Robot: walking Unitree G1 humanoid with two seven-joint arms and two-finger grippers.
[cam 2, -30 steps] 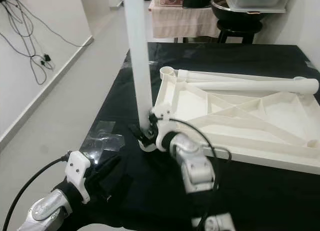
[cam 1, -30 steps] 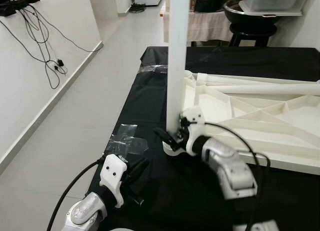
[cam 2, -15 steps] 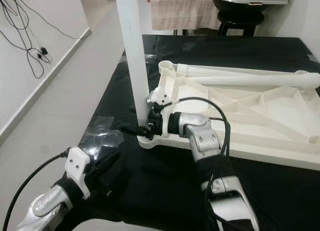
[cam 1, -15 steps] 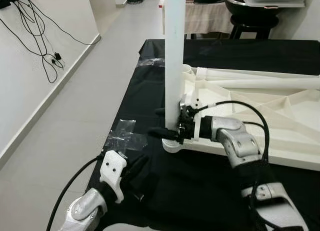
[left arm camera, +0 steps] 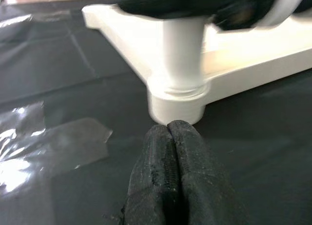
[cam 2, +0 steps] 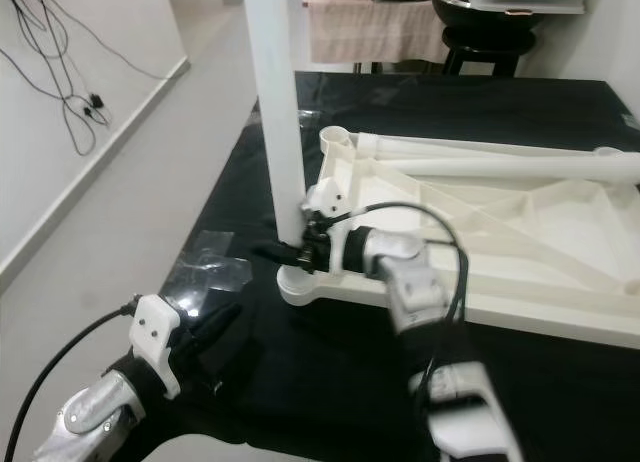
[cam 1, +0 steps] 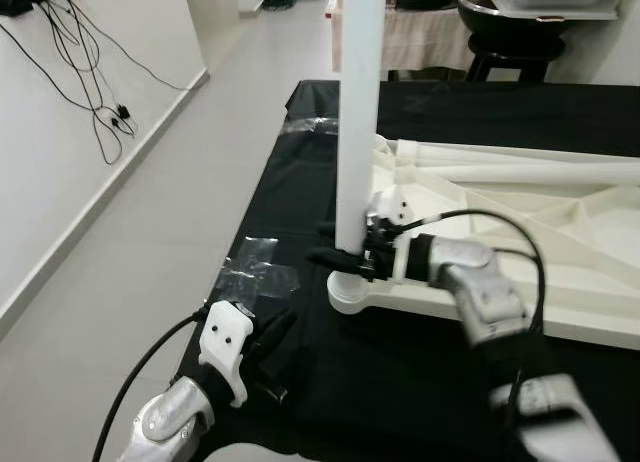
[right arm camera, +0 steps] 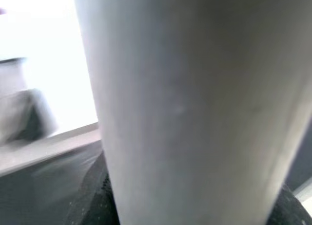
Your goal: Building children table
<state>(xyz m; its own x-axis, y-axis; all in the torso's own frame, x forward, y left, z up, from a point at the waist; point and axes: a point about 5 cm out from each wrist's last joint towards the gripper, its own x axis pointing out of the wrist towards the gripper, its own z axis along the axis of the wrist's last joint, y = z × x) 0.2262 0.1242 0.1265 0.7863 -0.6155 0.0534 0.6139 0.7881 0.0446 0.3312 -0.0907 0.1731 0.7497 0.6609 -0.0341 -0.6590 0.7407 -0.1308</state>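
at the tabletop [cam 1: 600, 282] corner, right gripper [cam 1: 335, 254] stays clamped on upright table leg [cam 1: 357, 112], wrist rotated since; left gripper [left arm camera: 168, 152] jaws together.

Both eye views look down from the head over the black-covered desk [cam 1: 400, 382]. The left wrist view sits low near the upright white plastic tube leg [left arm camera: 181, 54]; the right wrist view presses close against it.

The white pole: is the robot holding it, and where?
Yes. The right hand has the pole between its fingers near the bottom, just above the corner socket of the tabletop. The left hand is shut and holds nothing.
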